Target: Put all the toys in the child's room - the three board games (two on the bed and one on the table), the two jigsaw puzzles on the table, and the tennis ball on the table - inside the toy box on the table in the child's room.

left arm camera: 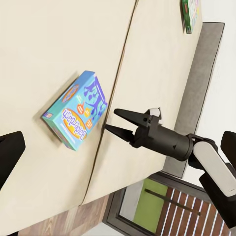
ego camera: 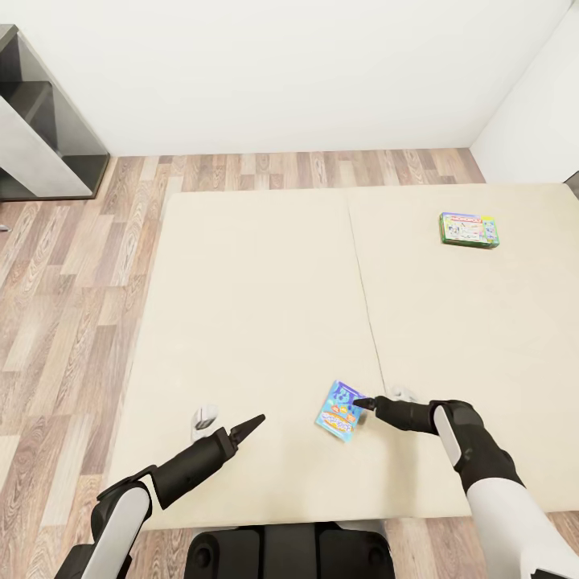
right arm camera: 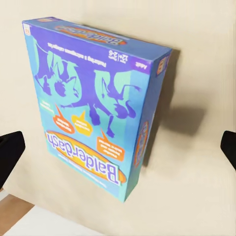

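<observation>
A blue board game [ego camera: 341,410] [left arm camera: 76,111] [right arm camera: 93,103] sits on the beige bed [ego camera: 257,305] near its front edge, lying flat. My right gripper [ego camera: 363,403] [left arm camera: 111,120] is open, its fingertips just beside the box's right side and not gripping it. In the right wrist view one dark finger [right arm camera: 10,152] stands at each side, far apart, with the box between them. My left gripper [ego camera: 254,423] hovers open over the mattress to the left of the box, holding nothing. A green-edged Monopoly board game [ego camera: 467,229] [left arm camera: 189,14] lies flat at the far right of the bed.
Wood-plank floor [ego camera: 72,305] runs along the bed's left and far sides. A dark grey shelf unit with a pale side [ego camera: 40,129] stands at the far left against the white wall. The bed's grey frame [left arm camera: 196,93] borders the mattress.
</observation>
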`<state>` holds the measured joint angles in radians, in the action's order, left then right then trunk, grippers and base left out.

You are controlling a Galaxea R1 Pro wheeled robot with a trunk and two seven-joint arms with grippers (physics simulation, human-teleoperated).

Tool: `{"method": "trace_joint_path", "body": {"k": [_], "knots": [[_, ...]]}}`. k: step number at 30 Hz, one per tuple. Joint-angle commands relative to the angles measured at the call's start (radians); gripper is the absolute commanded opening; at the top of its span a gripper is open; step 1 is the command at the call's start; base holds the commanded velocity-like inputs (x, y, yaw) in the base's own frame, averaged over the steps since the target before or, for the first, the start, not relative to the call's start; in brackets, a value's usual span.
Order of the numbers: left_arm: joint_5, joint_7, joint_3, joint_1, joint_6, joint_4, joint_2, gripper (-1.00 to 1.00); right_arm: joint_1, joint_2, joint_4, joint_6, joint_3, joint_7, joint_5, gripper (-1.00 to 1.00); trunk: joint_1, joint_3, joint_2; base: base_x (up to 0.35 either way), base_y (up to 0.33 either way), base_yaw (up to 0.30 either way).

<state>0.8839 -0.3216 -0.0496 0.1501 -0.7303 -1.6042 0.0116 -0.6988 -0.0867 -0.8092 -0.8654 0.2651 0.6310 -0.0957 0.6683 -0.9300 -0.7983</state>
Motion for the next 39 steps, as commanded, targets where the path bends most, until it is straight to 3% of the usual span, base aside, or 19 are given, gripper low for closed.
{"method": "trace_joint_path", "body": {"k": [1,15,27,39], "knots": [[0.002,0.0,0.0,0.0,-0.004,0.0,0.0,1.0,0.0,0.0,0.0,-0.008,0.001,-0.004,-0.01,1.0,0.0,-0.001,-0.001,0.0,0.0,0.0],[0.001,0.0,-0.001,0.0,-0.002,0.0,0.0,1.0,0.001,0.0,0.0,-0.007,-0.005,-0.004,-0.01,1.0,0.0,-0.001,-0.001,0.0,0.0,0.0],[0.001,0.001,-0.001,-0.004,-0.001,0.0,0.0,1.0,0.001,0.0,0.001,-0.006,-0.059,-0.007,-0.01,1.0,0.0,-0.001,-0.001,0.0,0.0,0.0],[0.001,0.001,0.0,-0.005,-0.001,0.0,0.0,1.0,0.0,0.0,0.002,-0.005,-0.075,-0.008,-0.009,1.0,0.0,-0.001,-0.001,0.0,0.0,0.0]]}}
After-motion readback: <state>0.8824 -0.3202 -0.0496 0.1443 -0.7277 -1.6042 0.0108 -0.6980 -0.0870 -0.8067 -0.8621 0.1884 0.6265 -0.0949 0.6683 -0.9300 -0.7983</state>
